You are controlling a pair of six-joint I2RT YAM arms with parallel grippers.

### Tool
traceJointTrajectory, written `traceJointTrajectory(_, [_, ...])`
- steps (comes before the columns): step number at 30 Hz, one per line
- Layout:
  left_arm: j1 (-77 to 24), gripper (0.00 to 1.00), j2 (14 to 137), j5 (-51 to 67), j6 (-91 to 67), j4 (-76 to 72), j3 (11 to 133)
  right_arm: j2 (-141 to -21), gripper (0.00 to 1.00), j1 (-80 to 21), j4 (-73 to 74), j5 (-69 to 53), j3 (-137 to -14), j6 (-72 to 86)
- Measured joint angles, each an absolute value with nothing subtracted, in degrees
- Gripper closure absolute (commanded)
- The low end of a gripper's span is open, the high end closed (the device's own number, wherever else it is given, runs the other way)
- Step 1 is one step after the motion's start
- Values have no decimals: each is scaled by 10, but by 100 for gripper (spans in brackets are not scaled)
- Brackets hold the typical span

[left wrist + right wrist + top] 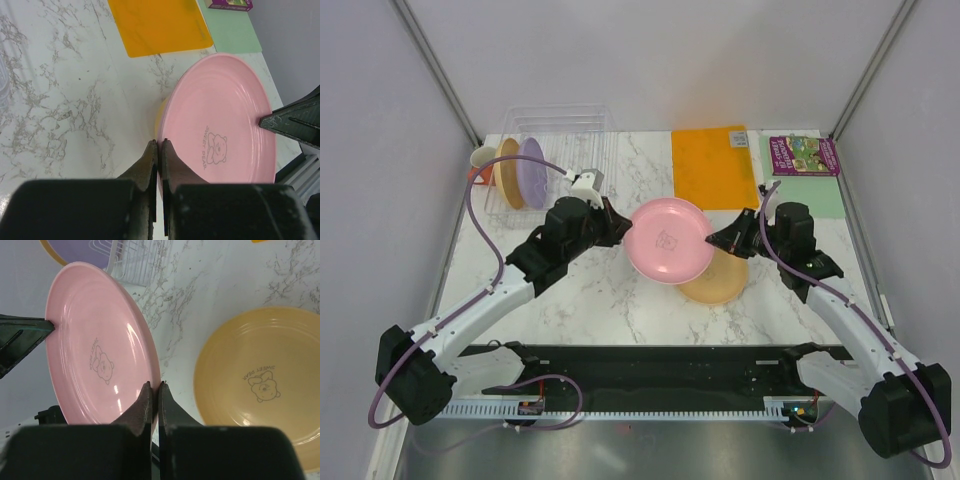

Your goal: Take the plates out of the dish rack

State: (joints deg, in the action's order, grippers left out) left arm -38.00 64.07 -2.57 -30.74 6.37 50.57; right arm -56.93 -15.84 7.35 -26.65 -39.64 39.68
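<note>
Pinching one plate from both sides, we risk a tug-of-war: the left gripper (pixel 620 228) clamps the left rim of the pink plate (pixel 668 240) at mid-frame, and the right gripper (pixel 712 240) clamps its right rim. The plastic is smooth and glossy with a thin round lip, so we judge it could slip onto the flat yellow plate (pixel 718 285) just lower right.

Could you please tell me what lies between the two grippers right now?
The pink plate: the left gripper pinches one side of its rim and the right gripper the opposite side, seen best in the top view.
</note>
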Motion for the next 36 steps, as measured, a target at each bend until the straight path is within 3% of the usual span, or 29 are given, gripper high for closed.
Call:
traceJointTrajectory(2, [-380, 84, 641, -24, -308, 61, 505, -568, 100, -158, 77, -262, -396, 392])
traceJointTrajectory(3, [-380, 64, 641, -22, -308, 58, 505, -567, 100, -159, 85, -255, -397, 390])
traceJointTrajectory(7, [-383, 24, 637, -19, -313, 54, 500, -544, 100, -163, 151, -210, -407, 363])
traceJointTrajectory(8, [-383, 6, 635, -23, -312, 54, 497, -536, 100, -164, 168, -197, -414, 355])
traceJointTrajectory(22, [-382, 2, 573, -130, -314, 97, 456, -512, 100, -166, 281, -22, -457, 296])
traceJointTrajectory(36, [-382, 1, 453, -215, -302, 138, 426, -615, 100, -166, 316, 60, -444, 283])
